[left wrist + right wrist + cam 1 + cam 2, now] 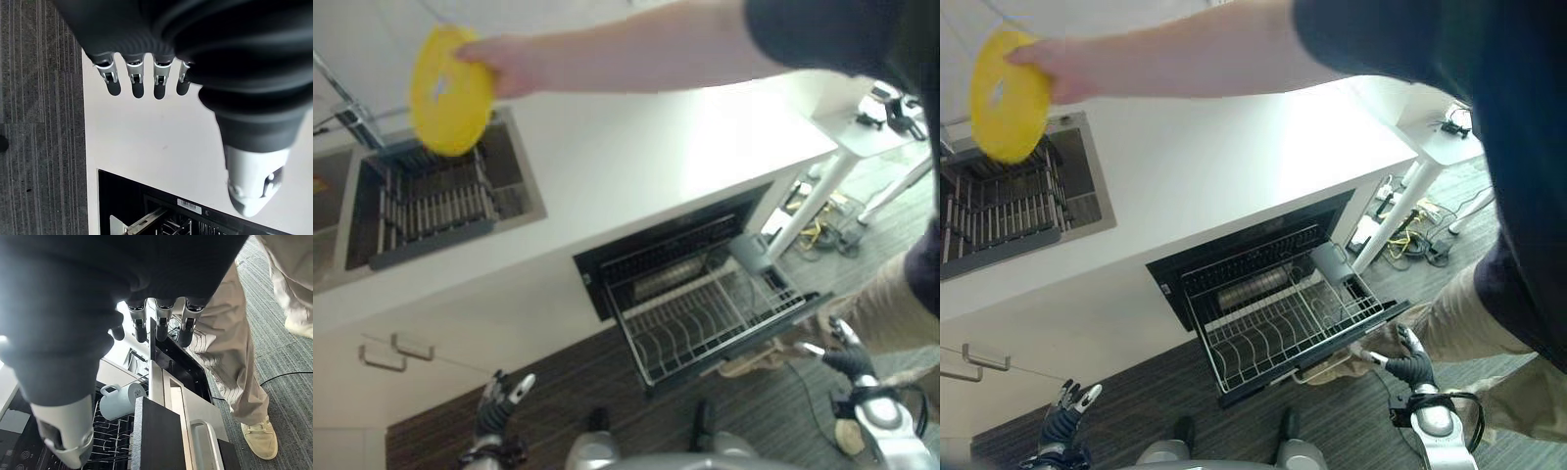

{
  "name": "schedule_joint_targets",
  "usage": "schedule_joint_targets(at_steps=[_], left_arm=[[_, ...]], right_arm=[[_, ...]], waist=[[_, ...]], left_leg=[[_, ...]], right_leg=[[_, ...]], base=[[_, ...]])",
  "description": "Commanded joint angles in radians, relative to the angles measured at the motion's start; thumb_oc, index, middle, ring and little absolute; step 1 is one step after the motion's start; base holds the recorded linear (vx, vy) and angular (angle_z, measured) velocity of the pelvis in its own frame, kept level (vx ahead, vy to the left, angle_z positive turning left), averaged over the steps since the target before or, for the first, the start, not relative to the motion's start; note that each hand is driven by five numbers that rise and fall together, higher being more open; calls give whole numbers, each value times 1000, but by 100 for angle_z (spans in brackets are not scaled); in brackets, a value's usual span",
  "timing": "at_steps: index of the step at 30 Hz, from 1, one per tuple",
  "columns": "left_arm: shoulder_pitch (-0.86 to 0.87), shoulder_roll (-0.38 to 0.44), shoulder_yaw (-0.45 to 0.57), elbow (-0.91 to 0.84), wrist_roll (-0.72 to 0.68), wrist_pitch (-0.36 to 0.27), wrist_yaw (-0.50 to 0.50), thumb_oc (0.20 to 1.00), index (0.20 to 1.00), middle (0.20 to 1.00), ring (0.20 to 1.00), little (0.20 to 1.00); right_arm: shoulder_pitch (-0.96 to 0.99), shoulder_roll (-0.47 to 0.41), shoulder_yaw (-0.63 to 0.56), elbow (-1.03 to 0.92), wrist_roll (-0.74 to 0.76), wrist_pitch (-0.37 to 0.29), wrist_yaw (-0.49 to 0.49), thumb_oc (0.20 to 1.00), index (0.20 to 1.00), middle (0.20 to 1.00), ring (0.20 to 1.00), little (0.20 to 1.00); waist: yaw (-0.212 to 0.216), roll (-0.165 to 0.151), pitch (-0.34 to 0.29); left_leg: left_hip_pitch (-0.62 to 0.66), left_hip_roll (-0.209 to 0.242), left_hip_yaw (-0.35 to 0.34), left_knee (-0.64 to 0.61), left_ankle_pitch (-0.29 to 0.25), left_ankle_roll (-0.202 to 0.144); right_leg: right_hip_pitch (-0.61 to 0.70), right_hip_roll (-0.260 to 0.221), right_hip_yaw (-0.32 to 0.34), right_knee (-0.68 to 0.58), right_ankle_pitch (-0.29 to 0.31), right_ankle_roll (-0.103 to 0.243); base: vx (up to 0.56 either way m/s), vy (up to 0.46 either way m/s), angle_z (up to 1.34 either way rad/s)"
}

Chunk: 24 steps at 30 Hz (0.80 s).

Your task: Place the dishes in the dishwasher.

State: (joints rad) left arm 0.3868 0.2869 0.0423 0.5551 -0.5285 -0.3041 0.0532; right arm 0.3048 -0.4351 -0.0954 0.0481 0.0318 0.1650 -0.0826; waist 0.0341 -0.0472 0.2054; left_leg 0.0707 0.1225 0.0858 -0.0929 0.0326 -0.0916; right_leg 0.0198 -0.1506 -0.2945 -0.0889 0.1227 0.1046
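A person's hand (499, 64) holds a yellow plate (450, 90) in the air above the dark drying rack (431, 206) in the sink. Below the white counter the dishwasher stands open, its wire rack (705, 313) pulled out over the floor. A white mug (120, 399) lies in the rack's far right corner. My left hand (504, 401) hangs low in front of the white cabinets, open and holding nothing. Beside the rack's right front corner, my right hand (1410, 364) is also open, its fingers (161, 325) straight.
The person stands at my right, arm stretched across the counter (636, 147), with a leg (234, 357) and a shoe (259, 440) close to my right hand. A white table (871, 132) with cables under it stands at the far right. Cabinet handles (396, 352) show at lower left.
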Motion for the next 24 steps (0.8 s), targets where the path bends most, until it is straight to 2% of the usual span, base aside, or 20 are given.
schedule_joint_targets(at_steps=[1,4,7,9,10,11,13,14,16,17,18,19,21,23,24], left_arm=[[-19,31,57,-11,14,-55,-3,1000,1000,1000,1000,1000],[1,25,81,-20,-29,-51,17,1000,1000,1000,1000,1000],[9,-7,115,-8,-91,-73,-19,1000,1000,1000,1000,1000],[-2,-27,99,-1,-102,-92,-40,1000,1000,1000,1000,1000],[-29,-33,82,7,-93,-85,-57,1000,1000,1000,1000,1000],[-37,-31,78,9,-90,-83,-58,1000,1000,1000,1000,1000],[-71,-23,65,38,-62,-82,-87,1000,1000,1000,1000,1000],[-88,-14,67,46,-36,-78,-94,1000,1000,1000,1000,1000],[-97,1,75,54,9,-80,-114,1000,1000,1000,1000,1000],[-90,6,79,49,24,-85,-115,1000,1000,1000,1000,1000],[-70,18,88,28,15,-77,-106,1000,1000,1000,1000,1000],[-55,28,102,18,1,-67,-101,1000,1000,1000,1000,1000],[-52,44,113,35,-5,-57,-99,1000,1000,1000,1000,1000],[-67,53,105,48,-7,-39,-82,1000,1000,1000,1000,1000],[-73,50,97,50,-2,-27,-74,1000,1000,1000,1000,1000]], right_arm=[[-17,-32,-54,-74,24,-56,1,1000,1000,1000,1000,1000],[10,-21,-60,-84,28,-79,1,1000,1000,1000,1000,1000],[7,-43,-65,-110,51,-72,-30,1000,1000,1000,1000,1000],[1,-47,-92,-106,47,-82,-47,1000,1000,1000,1000,1000],[-7,-56,-113,-97,70,-98,-79,1000,1000,1000,1000,1000],[-8,-56,-117,-96,74,-104,-85,1000,1000,1000,1000,1000],[-7,-46,-131,-88,83,-131,-110,1000,1000,1000,1000,1000],[4,-25,-137,-92,82,-149,-109,1000,1000,1000,1000,1000],[26,-1,-139,-103,101,-168,-84,1000,1000,1000,1000,1000],[30,8,-137,-109,92,-173,-70,1000,1000,1000,1000,1000],[26,20,-126,-118,74,-181,-49,1000,1000,1000,1000,1000],[12,25,-114,-120,65,-180,-36,1000,1000,1000,1000,1000],[-21,27,-97,-121,77,-152,-31,1000,1000,1000,1000,1000],[-37,19,-91,-127,99,-130,-40,1000,1000,1000,1000,1000],[-32,18,-96,-132,110,-129,-51,1000,1000,1000,1000,1000]], waist=[[13,5,-1],[8,17,-12],[33,24,-5],[4,18,-1],[-23,17,-1],[-28,18,0],[-40,14,5],[-37,4,7],[-28,-13,11],[-24,-18,12],[-13,-19,15],[4,-13,17],[7,-10,8],[1,-10,0],[-9,-10,-5]], left_leg=[[0,40,77,6,-53,-15],[-14,58,104,6,-27,-31],[-29,81,-6,10,-4,-53],[-25,145,97,46,20,-77],[-10,162,161,51,24,-81],[-8,163,172,45,28,-83],[0,146,184,31,20,-82],[-2,115,161,28,0,-68],[1,54,132,31,-41,-41],[9,38,143,28,-53,-36],[29,24,175,20,-71,-24],[49,18,215,14,-86,-13],[59,-17,240,6,-106,23],[53,-41,239,6,-115,54],[46,-51,215,6,-118,74]], right_leg=[[57,-74,-37,50,-113,81],[77,-62,-47,18,-107,73],[78,-60,-2,6,-113,67],[75,-101,-33,17,-99,71],[76,-137,-63,31,-81,87],[76,-146,-70,34,-77,94],[65,-195,-75,54,-54,129],[51,-236,-61,71,-19,150],[30,-277,-51,84,44,157],[13,-298,-70,92,95,157],[-22,-318,-120,106,145,157],[-36,-310,-180,135,145,157],[-54,-265,-212,187,97,156],[-63,-221,-202,235,48,132],[-58,-164,-158,250,-12,111]], base=[[31,-104,12],[16,-81,24],[-95,187,64],[-194,682,38],[-138,666,65],[-80,697,91],[21,520,80],[62,508,49],[71,403,26],[49,323,11],[25,358,-21],[7,370,-63],[13,353,-119],[4,250,-40],[-7,141,17]])
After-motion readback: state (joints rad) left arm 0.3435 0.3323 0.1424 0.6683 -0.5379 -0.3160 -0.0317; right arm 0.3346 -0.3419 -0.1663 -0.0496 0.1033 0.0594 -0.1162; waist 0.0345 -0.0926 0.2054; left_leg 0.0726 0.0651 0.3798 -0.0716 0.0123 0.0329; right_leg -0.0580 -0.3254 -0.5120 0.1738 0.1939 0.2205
